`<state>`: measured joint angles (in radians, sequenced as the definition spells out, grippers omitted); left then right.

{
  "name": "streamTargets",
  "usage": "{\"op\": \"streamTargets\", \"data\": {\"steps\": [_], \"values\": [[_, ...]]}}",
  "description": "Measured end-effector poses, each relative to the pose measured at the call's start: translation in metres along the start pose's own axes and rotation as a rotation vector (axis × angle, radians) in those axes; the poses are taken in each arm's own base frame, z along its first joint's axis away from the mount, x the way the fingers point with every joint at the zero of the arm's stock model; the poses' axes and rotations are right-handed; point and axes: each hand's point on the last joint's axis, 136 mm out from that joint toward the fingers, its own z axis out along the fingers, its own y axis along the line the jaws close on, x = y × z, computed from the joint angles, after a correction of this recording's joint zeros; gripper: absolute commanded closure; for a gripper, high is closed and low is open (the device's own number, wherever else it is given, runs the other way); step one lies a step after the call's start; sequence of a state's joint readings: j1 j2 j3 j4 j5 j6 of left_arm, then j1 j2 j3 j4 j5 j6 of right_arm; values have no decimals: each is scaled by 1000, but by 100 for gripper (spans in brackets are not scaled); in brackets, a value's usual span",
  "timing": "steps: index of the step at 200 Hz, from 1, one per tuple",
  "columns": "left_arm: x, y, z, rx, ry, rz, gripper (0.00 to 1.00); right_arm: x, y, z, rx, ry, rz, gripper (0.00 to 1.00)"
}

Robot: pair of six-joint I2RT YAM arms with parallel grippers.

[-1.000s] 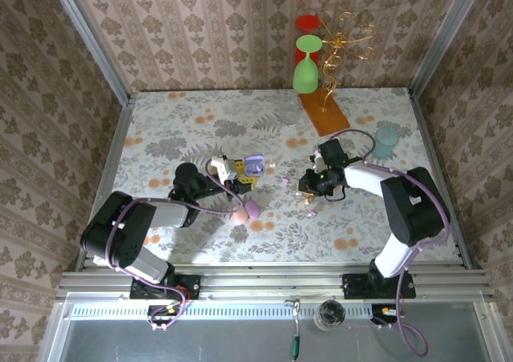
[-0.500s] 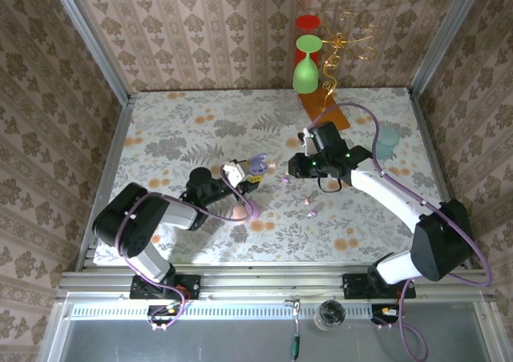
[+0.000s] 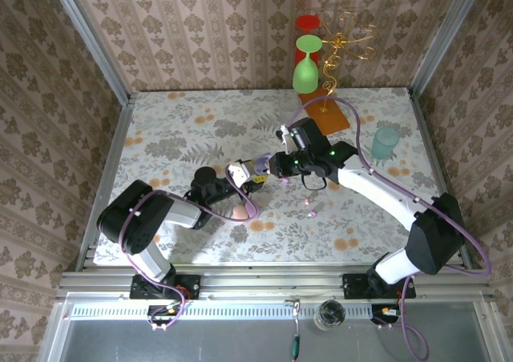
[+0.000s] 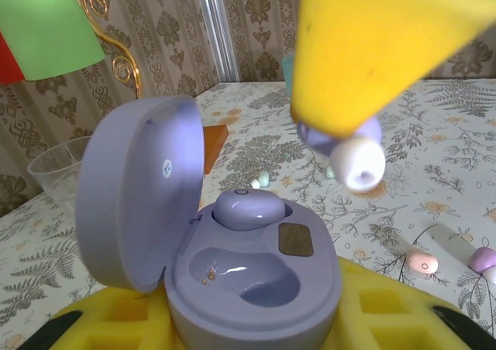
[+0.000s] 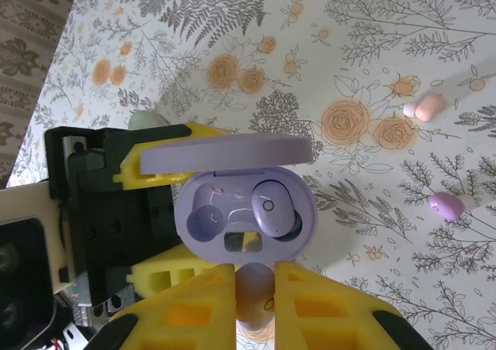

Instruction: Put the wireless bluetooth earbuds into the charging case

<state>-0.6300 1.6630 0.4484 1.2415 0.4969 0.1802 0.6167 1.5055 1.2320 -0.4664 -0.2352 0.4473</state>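
- Now right up beside the open charging case (image 5: 244, 207) with the right tool (image 3: 271, 167); a second ago well off to the right of it.
- Pinched shut on one pale held earbud (image 4: 355, 160) between that tool's yellow fingers (image 5: 194, 296), just at the case's front edge, not inside.
- Gripping the case from both sides with the left tool (image 3: 243, 175), lid up; left arm stretched farther right than a second ago, case in nearly the same spot.
- Cases, counted: one open lilac one in the grip, one pink case (image 3: 239, 211) and one purple case lying on the worktop (image 3: 176, 130) just beside the left arm.
- Earbuds, counted: one seated earbud (image 5: 275, 208) in the case next to one empty hollow, one in the right tool, pink, lilac and mint loose earbuds on the worktop near the case.
- Drinking things at the back, counted: one green goblet (image 3: 305, 66), one red goblet (image 3: 307, 23), one teal cup (image 3: 385, 144), one clear glass.
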Motion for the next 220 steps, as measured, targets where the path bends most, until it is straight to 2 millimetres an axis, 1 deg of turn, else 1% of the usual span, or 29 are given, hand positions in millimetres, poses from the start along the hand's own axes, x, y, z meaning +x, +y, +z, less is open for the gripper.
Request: {"op": "streamTargets", "data": {"steps": [34,88,111,136,156,203,220], "values": [[-1,-2,1,6,-2,1,76,4,-1,8,5,20,0,84],[-1,-3,5,14,-5,2,76,-5,11,8,-21,-11,-21,84],[-2,-2,6,13,-8,3,76,-8,12,12,-23,-14,-28,84],[-2,-2,6,14,-6,2,76,-6,9,18,-17,-2,-26,84],[-1,-3,6,15,-4,1,76,-7,10,18,-20,-6,-27,84],[-2,-4,6,22,-6,1,76,-9,10,20,-22,-12,-27,77],[-2,-4,6,25,-7,1,76,-10,10,21,-23,-14,-28,72]]}}
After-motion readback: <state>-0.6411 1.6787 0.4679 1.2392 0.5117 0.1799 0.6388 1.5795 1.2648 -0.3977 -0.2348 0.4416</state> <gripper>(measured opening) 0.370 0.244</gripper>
